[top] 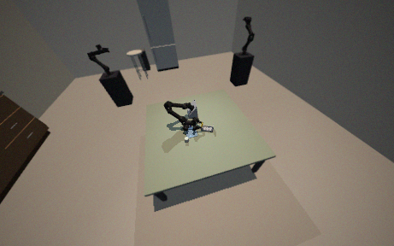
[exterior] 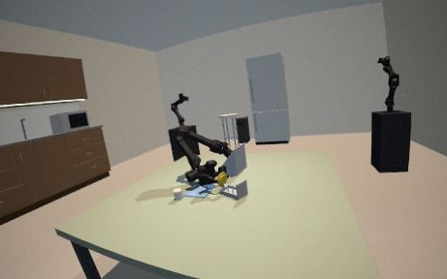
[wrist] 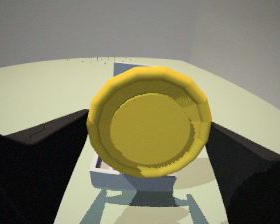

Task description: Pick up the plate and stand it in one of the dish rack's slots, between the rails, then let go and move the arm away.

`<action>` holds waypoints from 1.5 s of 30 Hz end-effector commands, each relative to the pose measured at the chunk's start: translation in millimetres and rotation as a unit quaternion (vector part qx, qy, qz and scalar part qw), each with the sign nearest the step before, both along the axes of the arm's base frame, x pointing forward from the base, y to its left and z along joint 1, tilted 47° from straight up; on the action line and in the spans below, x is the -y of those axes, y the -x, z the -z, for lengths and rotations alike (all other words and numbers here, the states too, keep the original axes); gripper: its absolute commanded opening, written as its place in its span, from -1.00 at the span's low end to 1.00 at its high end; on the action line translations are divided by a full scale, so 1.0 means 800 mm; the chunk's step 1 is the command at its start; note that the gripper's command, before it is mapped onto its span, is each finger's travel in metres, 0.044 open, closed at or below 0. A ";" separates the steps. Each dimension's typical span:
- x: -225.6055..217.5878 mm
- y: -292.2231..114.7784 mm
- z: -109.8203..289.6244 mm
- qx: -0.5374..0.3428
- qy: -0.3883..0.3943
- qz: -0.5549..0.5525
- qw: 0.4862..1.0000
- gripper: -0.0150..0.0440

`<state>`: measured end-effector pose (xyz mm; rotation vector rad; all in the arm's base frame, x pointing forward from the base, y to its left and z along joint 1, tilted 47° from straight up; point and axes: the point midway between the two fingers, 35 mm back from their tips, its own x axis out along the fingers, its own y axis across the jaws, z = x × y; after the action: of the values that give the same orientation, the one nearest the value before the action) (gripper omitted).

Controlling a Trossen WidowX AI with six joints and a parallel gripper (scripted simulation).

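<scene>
My gripper (wrist: 149, 121) (exterior: 218, 178) (top: 197, 125) is shut on the yellow plate (wrist: 149, 123) (exterior: 222, 178). The plate fills the middle of the wrist view, face on and held upright between the dark fingers, a little above the table. The dish rack (exterior: 235, 190) (top: 208, 128) (wrist: 124, 180) is a small grey-white frame on the green table (exterior: 290, 218) (top: 234, 145), just beyond and below the plate. In the wrist view the plate hides most of the rack. The arm is folded low over the table.
A blue mat (exterior: 197, 192) (top: 191, 134) lies under the arm, with a small white cup (exterior: 177, 194) (top: 186, 138) at its near side. A grey upright panel (exterior: 237, 161) (top: 192, 112) stands behind the rack. Other arms on black pedestals, a fridge and cabinets stand away from the table.
</scene>
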<state>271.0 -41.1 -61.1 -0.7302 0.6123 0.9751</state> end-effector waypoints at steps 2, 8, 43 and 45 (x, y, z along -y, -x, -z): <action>-0.010 -0.004 0.011 -0.002 -0.001 -0.001 1.000 -0.49; -0.011 -0.005 0.012 -0.001 -0.001 -0.001 1.000 -0.49; -0.018 -0.010 0.045 -0.001 0.002 -0.003 1.000 -0.49; -0.018 -0.010 0.045 -0.001 0.002 -0.004 1.000 -0.40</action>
<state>279.2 -26.9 -97.4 -0.7382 0.6118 0.9823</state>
